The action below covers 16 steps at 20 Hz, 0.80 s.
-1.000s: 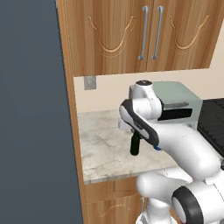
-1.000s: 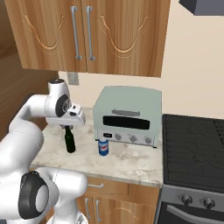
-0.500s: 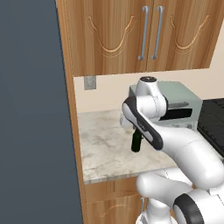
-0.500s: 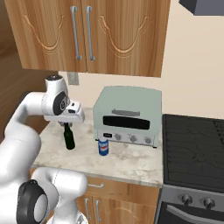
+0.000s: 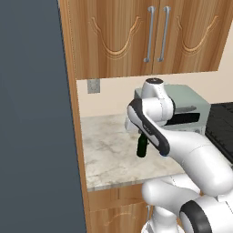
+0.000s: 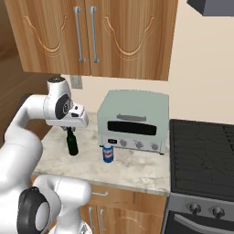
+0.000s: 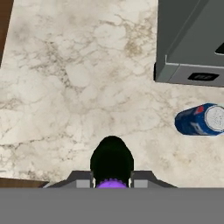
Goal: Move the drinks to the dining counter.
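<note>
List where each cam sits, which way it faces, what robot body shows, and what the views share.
Left base view: behind-left of the arm, facing the worktop; arm rises lower right, covering the gripper.
Right base view: behind-right, facing the toaster oven and stove; arm at left.
Hand view: on the hand, looking straight down; gripper shut on the bottle.
Shared: bottle, can, toaster oven.

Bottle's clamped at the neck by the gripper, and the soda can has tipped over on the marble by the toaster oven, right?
Not quite: the soda can stands upright on the marble worktop, as the right base view shows. The rest holds: the gripper is shut on the bottle at its neck, and the can is by the toaster oven.
</note>
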Motion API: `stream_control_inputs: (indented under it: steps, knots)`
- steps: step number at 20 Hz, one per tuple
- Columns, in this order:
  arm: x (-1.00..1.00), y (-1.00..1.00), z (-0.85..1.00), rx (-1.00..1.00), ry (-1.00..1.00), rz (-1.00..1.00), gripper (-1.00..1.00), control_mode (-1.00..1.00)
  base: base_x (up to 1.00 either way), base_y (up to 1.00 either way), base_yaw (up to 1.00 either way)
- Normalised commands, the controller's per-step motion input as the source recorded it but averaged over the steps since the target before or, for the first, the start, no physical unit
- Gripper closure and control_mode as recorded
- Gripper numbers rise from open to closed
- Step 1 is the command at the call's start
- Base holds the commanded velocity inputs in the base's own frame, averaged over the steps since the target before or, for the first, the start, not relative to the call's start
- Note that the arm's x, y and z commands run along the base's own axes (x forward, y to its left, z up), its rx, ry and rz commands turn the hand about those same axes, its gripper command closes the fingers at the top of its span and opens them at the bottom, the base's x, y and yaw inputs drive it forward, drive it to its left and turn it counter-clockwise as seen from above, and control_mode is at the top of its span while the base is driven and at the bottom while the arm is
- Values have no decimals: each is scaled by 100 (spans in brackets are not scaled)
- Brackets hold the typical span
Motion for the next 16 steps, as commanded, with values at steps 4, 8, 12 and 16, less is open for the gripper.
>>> stream_control_inputs:
  steps: [4, 8, 12, 16]
  knots:
    - [0, 0, 0, 0, 0, 0, 100, 100, 0, 0, 0]
    - [0, 0, 0, 0, 0, 0, 100, 100, -69, -15, -11]
    - [0, 0, 0, 0, 0, 0, 100, 100, -100, -47, -40]
    - [0, 0, 0, 0, 0, 0, 100, 100, -78, -44, -65]
